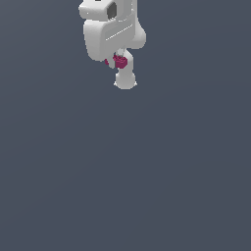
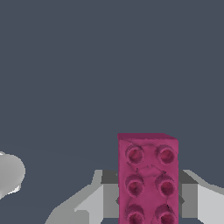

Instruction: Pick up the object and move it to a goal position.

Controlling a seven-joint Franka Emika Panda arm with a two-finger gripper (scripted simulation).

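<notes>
Dark grey-blue background is filling the whole exterior view, flat and plain, with no goal mark showing anywhere. Near the top middle of the frame the white arm [image 1: 110, 29] is hanging, big and bulky. The pink block [image 1: 120, 61] is peeking out under the arm's white body, just above a rounded white part at the lower end. The pincer [image 1: 119, 58] is mostly hiding behind the arm here, so this view is not telling how wide it is.

Moving to the wrist view, the same plain grey is covering the upper part of the frame. The pink block [image 2: 148, 179] is sitting at the lower right, with round studs in two rows on its face. Its long side is running up and down the frame. One grey finger [image 2: 100, 197] is pressing on its left side and another on its right, so the pincer [image 2: 148, 199] is closing snugly on the block across its short side. The block is sticking out past the fingertips. A pale rounded shape [image 2: 11, 173] is showing at the left edge.

I think the block is held and the carrying is what comes next.
</notes>
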